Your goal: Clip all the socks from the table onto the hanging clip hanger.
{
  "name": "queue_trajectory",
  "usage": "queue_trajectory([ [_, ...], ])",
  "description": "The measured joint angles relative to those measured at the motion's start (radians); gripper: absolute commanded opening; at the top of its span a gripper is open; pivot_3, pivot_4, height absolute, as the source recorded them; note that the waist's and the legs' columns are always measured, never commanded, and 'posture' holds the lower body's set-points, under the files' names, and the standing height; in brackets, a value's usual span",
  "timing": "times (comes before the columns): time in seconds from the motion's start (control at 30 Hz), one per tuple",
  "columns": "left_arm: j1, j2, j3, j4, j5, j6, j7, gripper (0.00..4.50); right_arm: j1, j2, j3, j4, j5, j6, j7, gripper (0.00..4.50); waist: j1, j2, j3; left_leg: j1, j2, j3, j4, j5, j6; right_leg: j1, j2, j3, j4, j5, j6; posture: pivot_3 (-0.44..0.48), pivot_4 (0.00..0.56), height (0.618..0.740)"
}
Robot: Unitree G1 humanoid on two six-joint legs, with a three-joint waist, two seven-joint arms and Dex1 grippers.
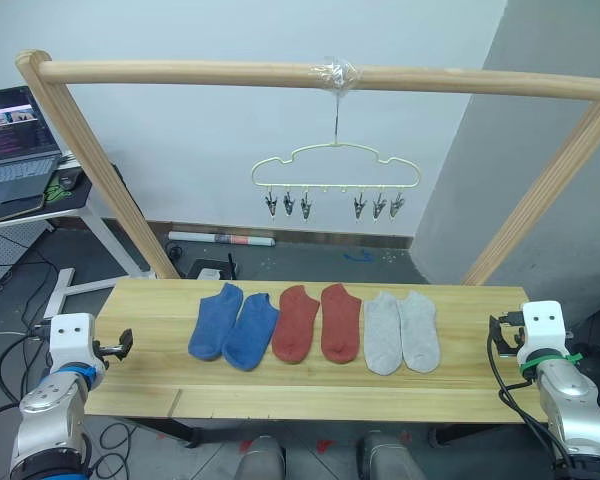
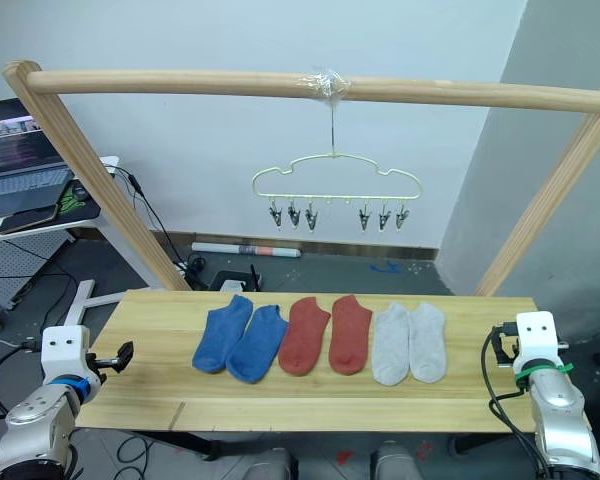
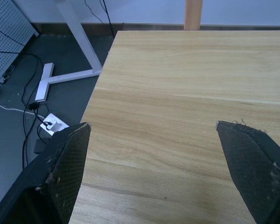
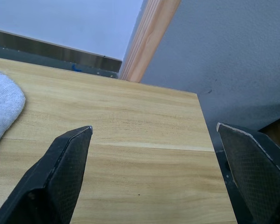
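While both grippers (image 3: 151, 135) (image 4: 154, 133) gape wide, six socks (image 1: 320, 322) line the plank table (image 1: 150, 385) before a white wall (image 1: 200, 130).

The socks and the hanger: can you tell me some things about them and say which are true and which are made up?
1. Six socks lie in a row on the table. True.
2. The red socks lie between the blue socks and the grey socks. True.
3. A sock already hangs on the clip hanger. False: all its clips are bare.
4. The left gripper holds a blue sock. False: it is open over bare wood.
5. The right gripper is open. True.
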State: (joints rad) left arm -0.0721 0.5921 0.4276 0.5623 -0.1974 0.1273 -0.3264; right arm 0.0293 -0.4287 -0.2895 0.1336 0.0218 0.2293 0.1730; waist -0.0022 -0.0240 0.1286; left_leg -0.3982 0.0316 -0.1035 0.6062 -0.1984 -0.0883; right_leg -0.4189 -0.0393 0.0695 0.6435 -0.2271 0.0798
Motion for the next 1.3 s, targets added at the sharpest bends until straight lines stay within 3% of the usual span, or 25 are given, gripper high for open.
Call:
queue_trajectory([
  [0.77,0.007,0.007,-0.001,-0.033,-0.004,0.020,-0.017,4.47,-0.007,0.000,0.001,-0.003,0.000,0.009,-0.016,4.50,0.000,0.000,0.001,0.001,0.000,0.000,0.000,0.000,0.000,0.001,0.000,0.000,0.000,0.000,0.000,0.104,0.112,0.740],
  [0.9,0.053,0.007,0.000,-0.133,-0.007,0.024,-0.032,4.47,-0.006,0.001,0.016,-0.019,-0.001,0.019,-0.013,4.50,-0.001,0.001,0.005,0.000,0.000,0.000,0.000,0.000,0.000,0.000,0.000,0.001,0.000,0.000,0.000,0.097,0.140,0.740],
  [1.1,0.110,-0.014,-0.002,-0.512,-0.079,0.079,-0.061,4.47,-0.034,-0.003,0.060,-0.105,0.040,0.053,0.073,4.50,0.000,0.002,0.031,0.000,0.000,0.000,0.002,0.000,0.000,0.000,0.000,0.001,0.001,0.000,0.000,0.092,0.180,0.740],
  [1.3,0.039,-0.099,-0.103,-0.730,-0.137,0.215,-0.046,3.03,-0.127,-0.024,0.147,-0.194,0.063,0.099,0.185,4.50,0.000,0.003,0.057,-0.002,0.000,-0.001,0.002,0.000,0.001,0.000,0.001,0.001,0.001,0.000,0.000,0.068,0.209,0.740],
])
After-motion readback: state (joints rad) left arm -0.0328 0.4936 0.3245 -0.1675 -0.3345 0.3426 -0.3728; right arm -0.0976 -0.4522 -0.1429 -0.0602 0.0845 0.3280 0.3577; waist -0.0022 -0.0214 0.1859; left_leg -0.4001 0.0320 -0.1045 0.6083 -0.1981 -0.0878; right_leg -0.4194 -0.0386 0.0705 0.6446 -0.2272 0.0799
